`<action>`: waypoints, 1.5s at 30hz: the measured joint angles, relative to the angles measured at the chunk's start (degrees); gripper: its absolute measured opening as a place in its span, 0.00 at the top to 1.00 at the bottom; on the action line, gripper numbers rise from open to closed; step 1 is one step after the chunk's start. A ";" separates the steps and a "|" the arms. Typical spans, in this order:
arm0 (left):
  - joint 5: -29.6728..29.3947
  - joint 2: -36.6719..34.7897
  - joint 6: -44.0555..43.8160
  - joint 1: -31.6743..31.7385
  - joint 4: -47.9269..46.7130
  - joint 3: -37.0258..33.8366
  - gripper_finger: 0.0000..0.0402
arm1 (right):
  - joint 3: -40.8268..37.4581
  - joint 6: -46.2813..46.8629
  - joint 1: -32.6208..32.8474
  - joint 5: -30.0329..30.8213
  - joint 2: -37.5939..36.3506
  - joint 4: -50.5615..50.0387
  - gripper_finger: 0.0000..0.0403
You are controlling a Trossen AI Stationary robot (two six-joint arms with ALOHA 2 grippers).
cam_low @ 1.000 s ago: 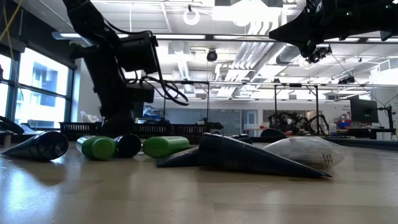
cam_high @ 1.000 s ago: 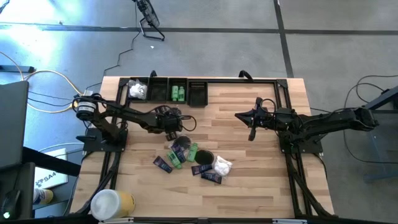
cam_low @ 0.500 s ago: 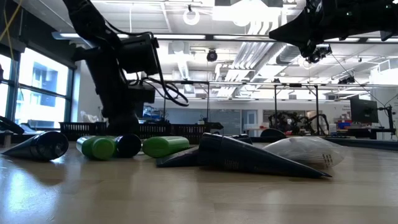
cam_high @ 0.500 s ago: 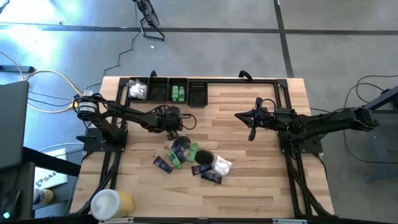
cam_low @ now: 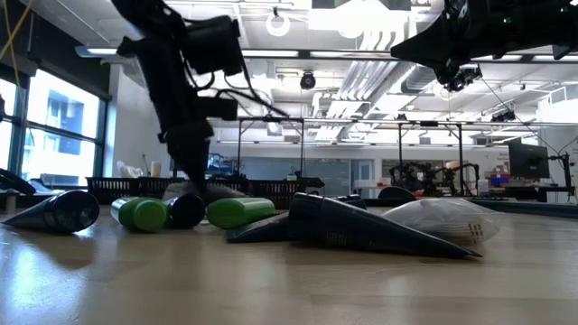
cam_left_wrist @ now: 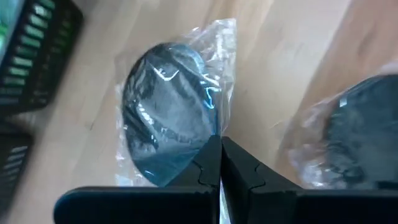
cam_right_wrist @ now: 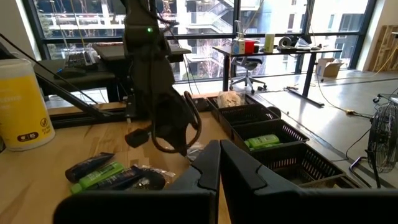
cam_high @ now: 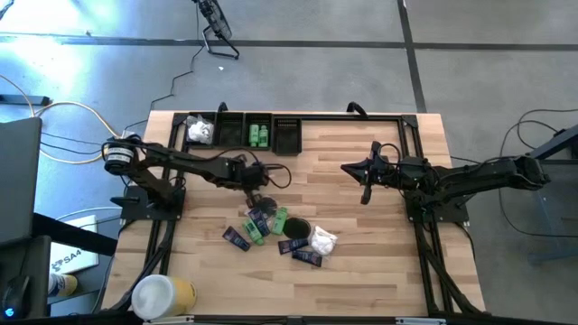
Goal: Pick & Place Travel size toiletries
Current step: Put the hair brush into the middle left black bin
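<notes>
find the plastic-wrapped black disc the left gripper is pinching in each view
High view: the black disc is under the left gripper, just above the pile.
Low view: a dark wedge at that arm's tip.
Left wrist view: picture centre, wrapper pinched by shut fingers.
Right wrist view: hangs under the left arm.
Shared landmark: the green bottles.

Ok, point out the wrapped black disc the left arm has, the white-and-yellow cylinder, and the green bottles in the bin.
wrapped black disc (cam_left_wrist: 165,109), left wrist view, middle of its dark face
white-and-yellow cylinder (cam_high: 163,295), high view, its white top
green bottles (cam_high: 259,135), high view, middle of the pair
</notes>
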 joint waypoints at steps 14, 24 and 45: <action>1.27 -1.48 0.46 -0.06 -6.49 6.01 1.00 | 0.00 -0.01 0.00 0.00 0.00 -0.15 0.99; 0.89 -1.48 3.26 0.03 -10.68 11.83 1.00 | 0.00 -0.01 0.00 0.00 0.00 -0.17 0.99; -0.32 -1.57 6.08 0.04 -13.26 16.71 1.00 | 0.00 -0.01 0.00 0.00 0.00 -0.17 0.99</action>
